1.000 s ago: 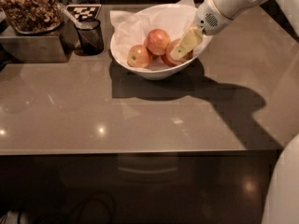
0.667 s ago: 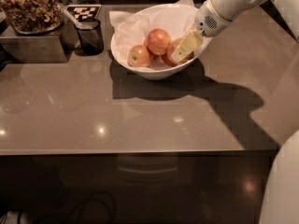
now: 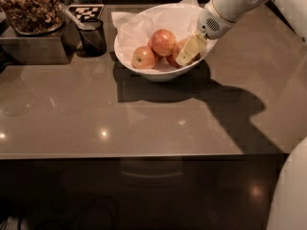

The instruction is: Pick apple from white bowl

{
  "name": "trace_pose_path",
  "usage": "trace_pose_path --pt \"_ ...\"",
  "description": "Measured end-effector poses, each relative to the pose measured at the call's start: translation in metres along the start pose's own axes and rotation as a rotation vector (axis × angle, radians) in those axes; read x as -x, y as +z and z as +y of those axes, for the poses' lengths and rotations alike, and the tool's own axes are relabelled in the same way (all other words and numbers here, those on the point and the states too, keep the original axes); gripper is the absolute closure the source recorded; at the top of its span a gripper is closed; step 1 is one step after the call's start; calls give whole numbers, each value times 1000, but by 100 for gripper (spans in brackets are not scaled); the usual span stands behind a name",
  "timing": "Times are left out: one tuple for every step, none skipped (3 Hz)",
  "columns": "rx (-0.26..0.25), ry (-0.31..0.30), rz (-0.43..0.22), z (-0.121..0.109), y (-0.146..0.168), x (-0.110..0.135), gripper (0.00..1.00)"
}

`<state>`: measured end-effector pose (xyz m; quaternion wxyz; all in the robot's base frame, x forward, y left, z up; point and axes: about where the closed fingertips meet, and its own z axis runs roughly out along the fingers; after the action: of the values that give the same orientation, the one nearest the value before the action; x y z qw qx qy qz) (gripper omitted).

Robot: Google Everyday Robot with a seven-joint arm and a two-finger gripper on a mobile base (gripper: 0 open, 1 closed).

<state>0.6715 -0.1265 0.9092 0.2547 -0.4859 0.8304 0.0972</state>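
Camera view: the counter (image 3: 144,123) carries the white bowl (image 3: 158,74) at its 12 o'clock edge region, lined with crumpled white paper (image 3: 132,25). Three fruits lie in the bowl. The apple (image 3: 163,42), orange-red with yellowish streaks, sits near the bowl's centre and highest of the three. A smaller orange-red apple (image 3: 144,57) lies at its 8 o'clock, touching it. A darker red apple (image 3: 176,49) lies at its 4 o'clock, partly covered. The hand (image 3: 188,53) is inside the bowl at the bowl's 3 o'clock side, reaching down from 1 o'clock on the white arm (image 3: 230,4). Its pale tip overlaps the darker red apple and lies just beside the apple. Whether the hand is open, closed or gripping anything cannot be told. At the bowl's 9 o'clock stands a dark mesh cup (image 3: 92,36), with a checkered marker (image 3: 86,12) behind it and a container of nuts (image 3: 29,8) at 10 o'clock.
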Motion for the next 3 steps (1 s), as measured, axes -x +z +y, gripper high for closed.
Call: trace_pose_path --pt "-20 -7 3 3 -2 1 43" --pt "-54 -7 -20 5 -11 4 66" --pt "-75 -6 -39 6 -19 6 90"
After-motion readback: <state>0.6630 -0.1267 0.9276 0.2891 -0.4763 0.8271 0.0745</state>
